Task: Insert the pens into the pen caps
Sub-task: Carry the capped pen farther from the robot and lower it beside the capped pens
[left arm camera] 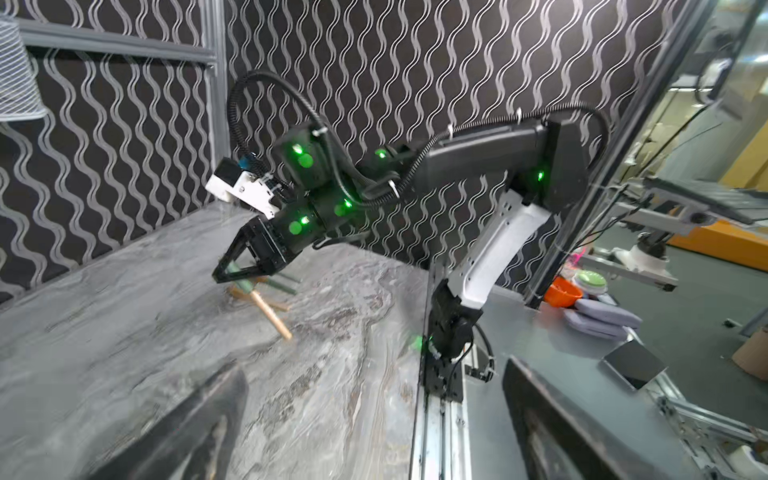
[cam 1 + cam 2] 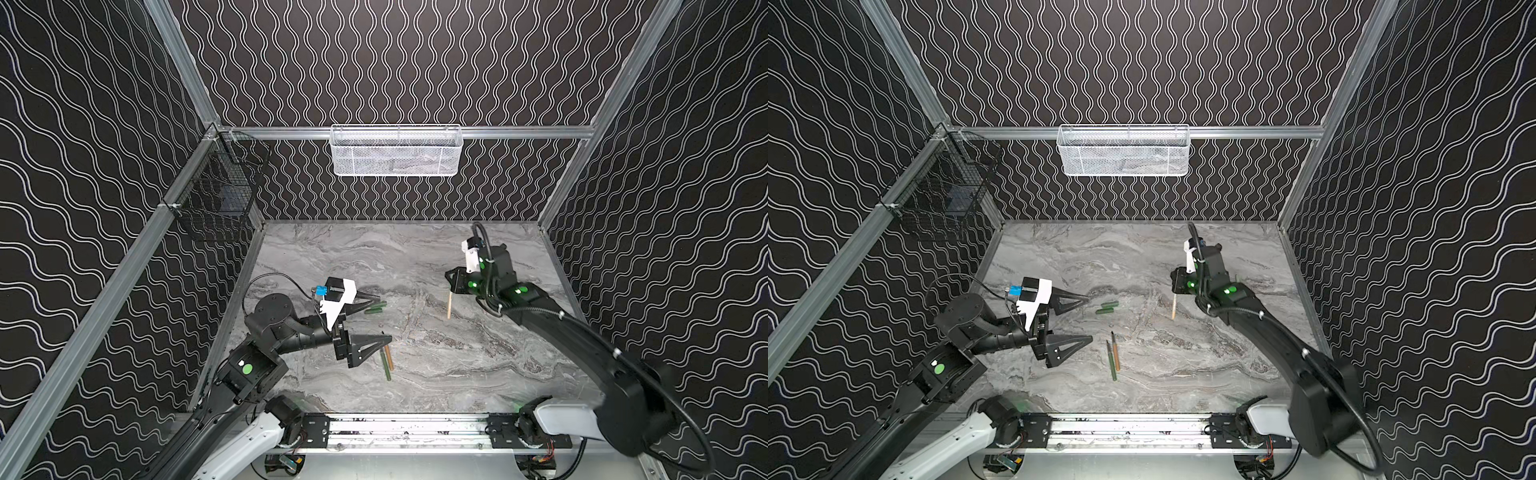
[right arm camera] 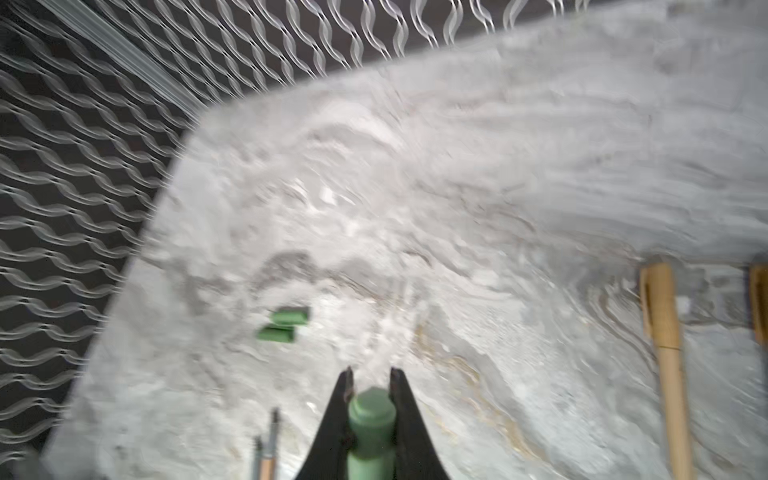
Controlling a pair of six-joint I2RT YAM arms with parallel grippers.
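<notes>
R end effector, over the desk's far-right part, is clamped tight on a tan pen with a pale green cap. L end effector gapes wide w/ nothing in it, toward the left edge, between two dark green caps and two bare pens nearer the front edge. Prob. next: park the green-capped pen beside the tan pen, going low before release so it won't roll. L should pinch one cap mid-body, approx. square, w/o nudging its neighbour.
</notes>
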